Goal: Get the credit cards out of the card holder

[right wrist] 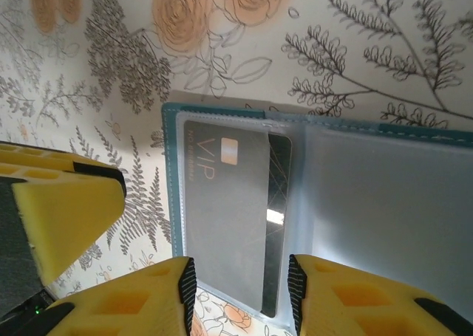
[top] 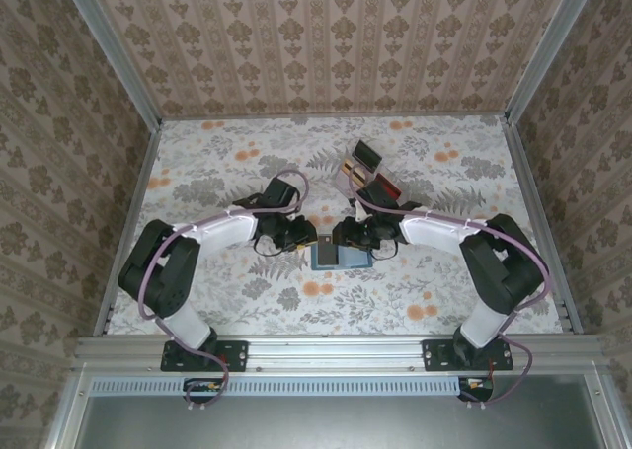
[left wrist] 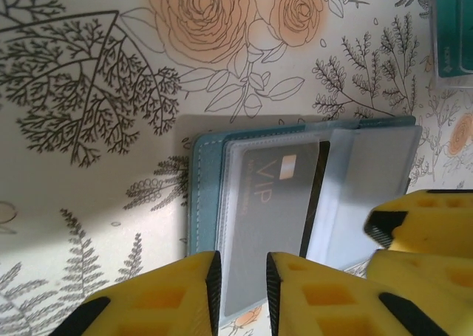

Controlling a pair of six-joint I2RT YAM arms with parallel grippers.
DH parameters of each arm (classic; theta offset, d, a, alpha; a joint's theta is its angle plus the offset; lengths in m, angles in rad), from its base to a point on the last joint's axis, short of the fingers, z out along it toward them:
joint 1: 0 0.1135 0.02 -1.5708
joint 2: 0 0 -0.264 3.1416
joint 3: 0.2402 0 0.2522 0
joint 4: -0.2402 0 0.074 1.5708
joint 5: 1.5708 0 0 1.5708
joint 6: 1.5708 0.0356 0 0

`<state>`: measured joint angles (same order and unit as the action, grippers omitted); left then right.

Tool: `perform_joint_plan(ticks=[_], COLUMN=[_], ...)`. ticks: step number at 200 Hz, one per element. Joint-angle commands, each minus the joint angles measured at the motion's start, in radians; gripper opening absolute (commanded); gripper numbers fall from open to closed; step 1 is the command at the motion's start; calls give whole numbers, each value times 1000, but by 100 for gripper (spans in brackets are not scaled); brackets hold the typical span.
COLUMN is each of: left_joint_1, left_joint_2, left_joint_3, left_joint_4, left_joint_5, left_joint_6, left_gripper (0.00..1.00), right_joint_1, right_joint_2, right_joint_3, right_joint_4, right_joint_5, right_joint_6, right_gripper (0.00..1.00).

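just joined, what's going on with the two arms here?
Both arms are at the open card holder, which lies flat mid-table. The left gripper and the right gripper each have their fingers still above the holder, with nothing between them. Both sets of jaws stand narrowly apart, and neither one grips anything yet. The card is in its sleeve, not yet out.

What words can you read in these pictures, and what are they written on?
"VIP": in big letters on the grey card tucked in the card holder.
Tiny print beside "VIP" on the same card: too blurred to read.
Tiny print along the edge of the teal thing at the corner of the left wrist view: too small to read.
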<state>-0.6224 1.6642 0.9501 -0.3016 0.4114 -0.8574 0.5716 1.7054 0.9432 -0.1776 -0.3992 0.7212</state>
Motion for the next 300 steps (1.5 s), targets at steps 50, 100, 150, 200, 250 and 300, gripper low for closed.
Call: perform_joint_plan(ticks=[50,100,150,200,250,300], left_joint_1=[-22,-25,-28,-31,-31,-40], left_joint_2=[82,111,127,143,142,152], left_joint_3=[49,54,48,40,30,26], left_joint_4=[9,4,-9,-18,-20,-20], left_joint_5=[41,36,26,18,13,14], left_joint_6=[7,13,17,18,23,24], left_gripper=[18,17,16,15,15,13], right_joint_1=[-6,-6,-6,-6,-6,-7], right_joint_2=[63,81,97,111,116,106], right_joint_3=[22,32,39,45,39,36], right_joint_4=[3,-9,-8,-23,0,51], right_joint_5=[-33,-29,-33,-24,-56,-114], right_joint_6=[29,26,24,20,6,-25], right_gripper=[24,21,21,21,17,15])
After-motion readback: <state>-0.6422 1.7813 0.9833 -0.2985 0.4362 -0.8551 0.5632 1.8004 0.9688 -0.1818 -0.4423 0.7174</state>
